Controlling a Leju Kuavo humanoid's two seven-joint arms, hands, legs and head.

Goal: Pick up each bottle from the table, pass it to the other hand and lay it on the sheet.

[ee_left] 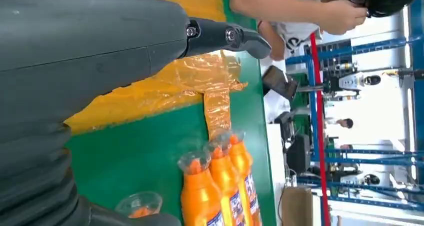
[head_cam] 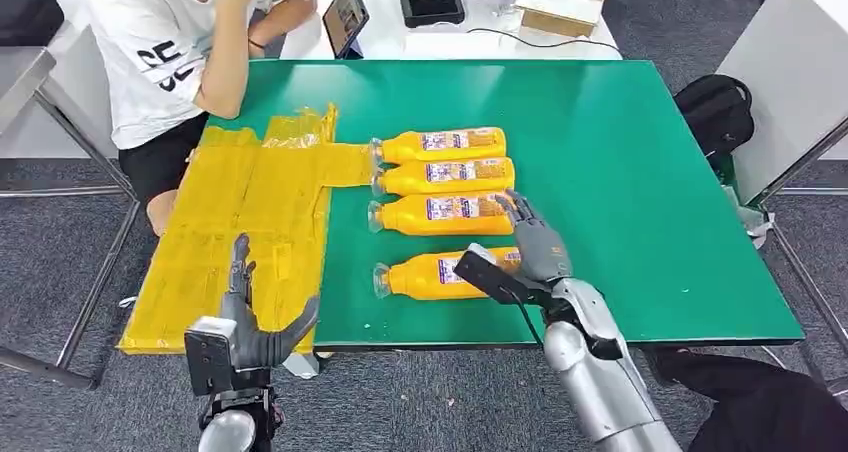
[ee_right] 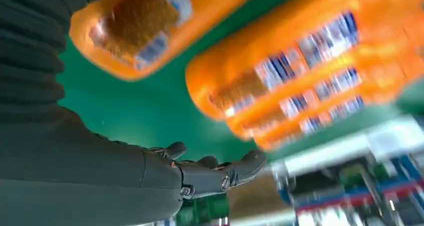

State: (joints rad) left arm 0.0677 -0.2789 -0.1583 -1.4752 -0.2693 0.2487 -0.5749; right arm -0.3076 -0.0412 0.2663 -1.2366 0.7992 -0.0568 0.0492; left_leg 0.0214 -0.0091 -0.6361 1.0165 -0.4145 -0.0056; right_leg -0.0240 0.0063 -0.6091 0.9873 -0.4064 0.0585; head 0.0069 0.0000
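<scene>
Several orange bottles lie side by side on the green table (head_cam: 620, 152), caps pointing left toward the yellow sheet (head_cam: 240, 222). The nearest bottle (head_cam: 440, 274) lies apart from the other three (head_cam: 445, 180). My right hand (head_cam: 535, 242) hovers open over the base end of the nearest bottle, fingers spread and holding nothing. In the right wrist view its fingers (ee_right: 220, 171) are spread beside the nearest bottle (ee_right: 130, 26). My left hand (head_cam: 255, 322) is open at the table's front edge, over the sheet's near corner. The left wrist view shows the bottle caps (ee_left: 215, 151) and the sheet (ee_left: 165, 86).
A person in a white shirt (head_cam: 170, 42) sits at the table's far left corner, elbow beside the sheet. A tablet (head_cam: 345, 14), a black device (head_cam: 432, 4) and a cardboard box (head_cam: 565, 0) stand on the white table beyond. A black bag (head_cam: 715, 107) lies right.
</scene>
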